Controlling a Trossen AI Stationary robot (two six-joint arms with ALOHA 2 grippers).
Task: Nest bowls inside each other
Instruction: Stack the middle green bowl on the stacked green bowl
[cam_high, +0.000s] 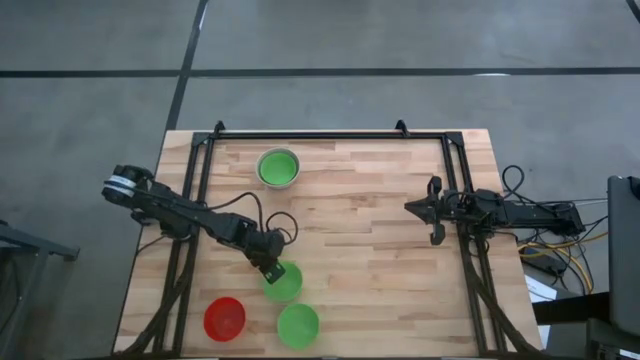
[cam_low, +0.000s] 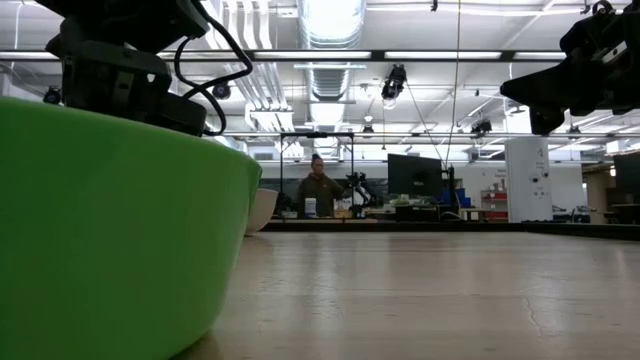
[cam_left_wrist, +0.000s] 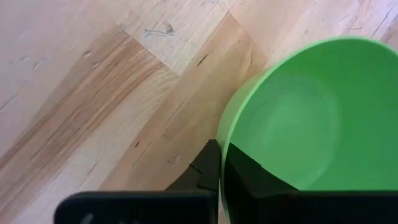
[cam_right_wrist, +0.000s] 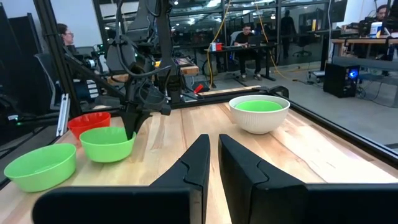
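A white-grey bowl (cam_high: 278, 167) with a green bowl (cam_right_wrist: 259, 106) nested in it stands at the far middle of the table. Near the front edge stand a red bowl (cam_high: 224, 318) and two green bowls (cam_high: 298, 325), (cam_high: 283, 283). My left gripper (cam_high: 268, 268) is shut on the rim of the farther of these two green bowls (cam_left_wrist: 311, 118). My right gripper (cam_high: 432, 212) waits shut at the table's right side, level and holding nothing. My left gripper pinches the green bowl's rim (cam_left_wrist: 222, 142) on its far-left side, one finger (cam_left_wrist: 205, 169) outside the wall and the other (cam_left_wrist: 249, 180) inside. The fingers slant down from the table's left. The bowl stands upright with its base on the table (cam_right_wrist: 107, 144).
Black rails (cam_high: 200, 180) run along the table's left, far and right sides. Bare wood (cam_high: 370, 260) lies between the bowls and the right arm. In the low view a green bowl (cam_low: 100, 230) fills the left foreground.
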